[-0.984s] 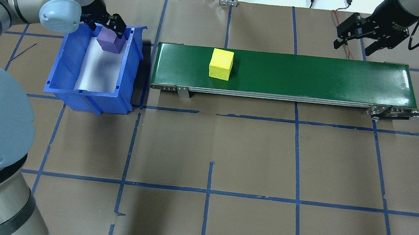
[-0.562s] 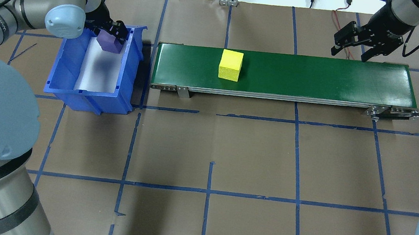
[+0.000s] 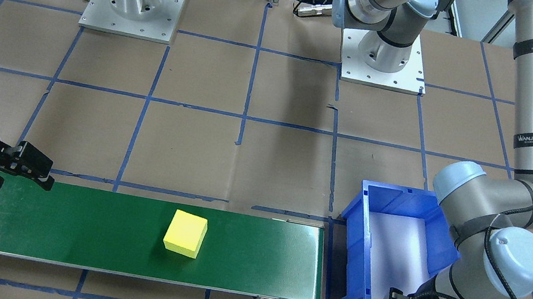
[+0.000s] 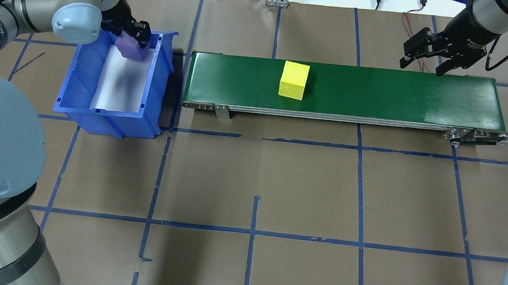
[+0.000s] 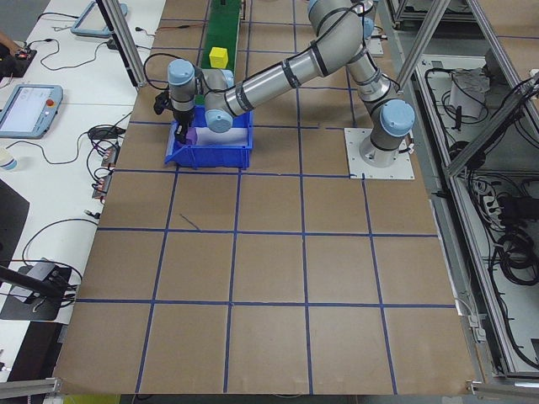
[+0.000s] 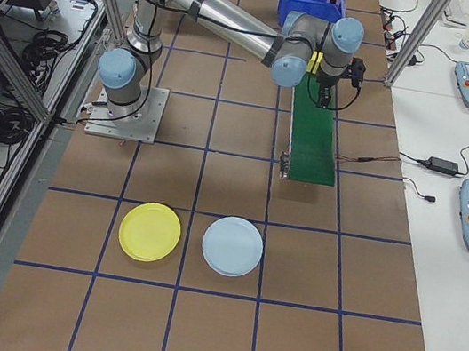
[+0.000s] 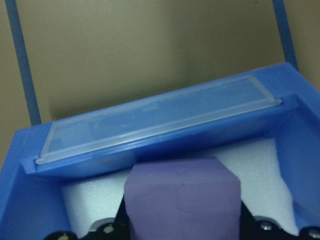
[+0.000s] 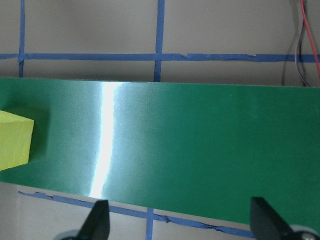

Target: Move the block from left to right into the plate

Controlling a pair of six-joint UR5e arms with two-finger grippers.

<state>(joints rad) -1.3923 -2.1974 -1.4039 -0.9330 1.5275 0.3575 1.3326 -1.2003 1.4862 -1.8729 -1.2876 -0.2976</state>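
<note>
The left gripper (image 4: 135,39) is clamping a purple block (image 4: 128,48) between its fingers, inside the far end of the blue bin (image 4: 77,88). In the left wrist view the purple block (image 7: 182,200) is filling the gap between the jaws, with the bin's white foam lining (image 7: 260,170) showing behind it and the bin's end wall (image 7: 155,135) just beyond. Whether the block is lifted clear of the lining or resting on it is hard to say from these angles.

The right gripper (image 4: 425,55) is hanging with its jaws spread and nothing between them, at the far edge of the green conveyor belt (image 4: 390,89) near its right end. Its two fingertips (image 8: 97,220) are showing well apart at the bottom of the right wrist view, over the near edge of the belt (image 8: 200,150).

A yellow block (image 4: 293,80) is sitting on the belt, left of the belt's middle in the overhead view, well apart from both grippers; its corner (image 8: 15,145) is just entering the right wrist view at the left edge.

The yellow plate (image 6: 150,232) is lying on the table in the right side view, just beside a pale blue plate (image 6: 232,246), both well apart from the belt's end.
</note>
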